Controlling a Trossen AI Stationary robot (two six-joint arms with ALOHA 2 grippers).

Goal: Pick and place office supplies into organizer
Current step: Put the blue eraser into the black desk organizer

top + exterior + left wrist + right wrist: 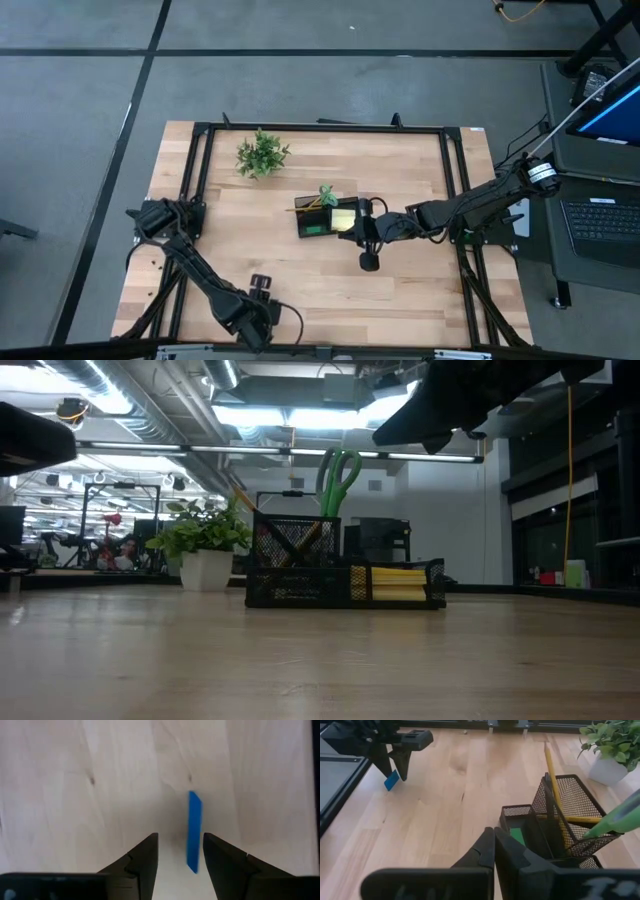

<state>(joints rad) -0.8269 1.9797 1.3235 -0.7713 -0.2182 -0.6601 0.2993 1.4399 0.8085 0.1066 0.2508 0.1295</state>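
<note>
The left gripper [262, 285] sits at the near edge of the desk [400, 290], toward its left, with its fingers [142, 862] spread; a small blue block [194, 831] shows between them, close against one finger, though contact cannot be confirmed. In the right wrist view the same blue block [391, 780] sits at the tips of that gripper [395, 770], on the desk surface. The right gripper [368, 262] hovers just beside the organizer [325, 220], on its near right side, fingers [485, 852] pressed together and holding nothing. The organizer, a black mesh tray, stands at mid-desk. Its tall cup holds green-handled scissors [338, 480] and a yellow pencil [550, 770]; a low compartment holds a yellow sticky-note pad [395, 582], another a small green block [518, 836]. A potted plant [262, 154] stands behind the organizer to the left.
</note>
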